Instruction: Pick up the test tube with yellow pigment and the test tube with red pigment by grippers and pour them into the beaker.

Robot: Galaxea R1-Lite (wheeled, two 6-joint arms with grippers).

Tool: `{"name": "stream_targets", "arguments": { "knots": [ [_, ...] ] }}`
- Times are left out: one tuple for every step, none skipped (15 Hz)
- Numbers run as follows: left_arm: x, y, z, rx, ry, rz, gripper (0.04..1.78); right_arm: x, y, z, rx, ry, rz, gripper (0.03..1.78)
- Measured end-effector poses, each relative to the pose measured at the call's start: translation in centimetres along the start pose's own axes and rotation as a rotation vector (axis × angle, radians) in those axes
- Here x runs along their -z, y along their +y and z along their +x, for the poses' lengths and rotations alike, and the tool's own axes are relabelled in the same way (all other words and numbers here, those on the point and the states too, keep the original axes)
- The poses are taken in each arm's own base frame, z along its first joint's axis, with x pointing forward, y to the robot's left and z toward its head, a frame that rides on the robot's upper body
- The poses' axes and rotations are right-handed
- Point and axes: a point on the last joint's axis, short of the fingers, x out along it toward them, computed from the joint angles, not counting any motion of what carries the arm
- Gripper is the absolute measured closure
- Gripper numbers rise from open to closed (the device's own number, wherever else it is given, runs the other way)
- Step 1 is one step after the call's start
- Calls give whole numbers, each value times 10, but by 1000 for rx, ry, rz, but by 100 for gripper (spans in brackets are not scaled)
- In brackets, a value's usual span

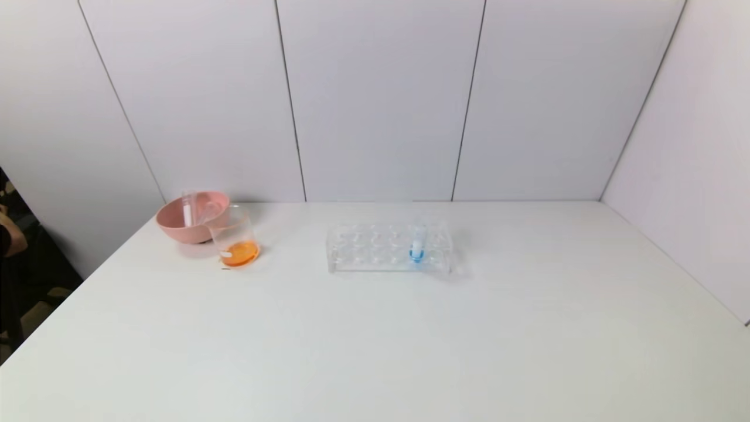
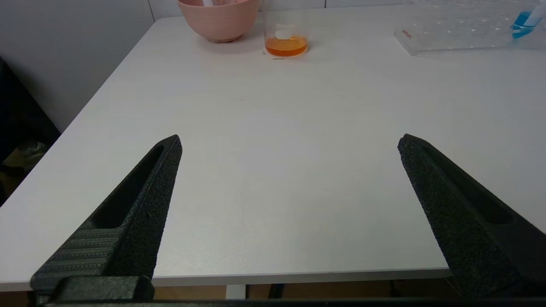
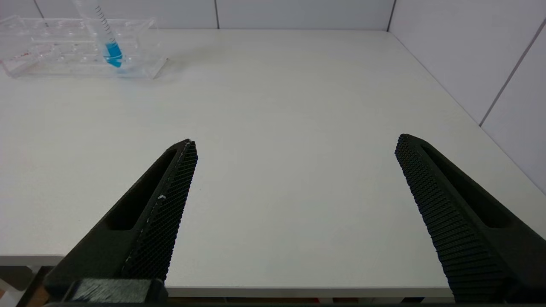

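The beaker [image 1: 236, 241] stands at the back left of the table with orange liquid in its bottom, right next to a pink bowl; the left wrist view shows the beaker [image 2: 285, 36] too. No test tube with yellow pigment or test tube with red pigment is in view. My left gripper [image 2: 290, 143] hovers open over the table's near edge, far short of the beaker, with nothing between its fingers. Over the near edge farther right, my right gripper [image 3: 294, 143] is open and empty as well. Neither arm shows in the head view.
The pink bowl [image 1: 176, 225] holds clear, empty-looking tubes [image 1: 187, 208] leaning inside it. A clear tube rack [image 1: 363, 252] sits mid-table at the back with a blue-liquid tube [image 1: 417, 245] in it. The table's left edge drops off near the bowl; walls close the back and right.
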Motion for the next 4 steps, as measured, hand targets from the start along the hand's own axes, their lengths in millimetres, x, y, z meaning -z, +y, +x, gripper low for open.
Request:
{"name": "stream_targets", "arguments": {
  "knots": [
    [0, 0, 0, 0, 0, 0, 5, 0, 0, 0, 0, 0, 0, 11],
    [0, 0, 0, 0, 0, 0, 5, 0, 0, 0, 0, 0, 0, 11],
    [0, 0, 0, 0, 0, 0, 5, 0, 0, 0, 0, 0, 0, 11],
    [0, 0, 0, 0, 0, 0, 5, 0, 0, 0, 0, 0, 0, 11]
  ]
}}
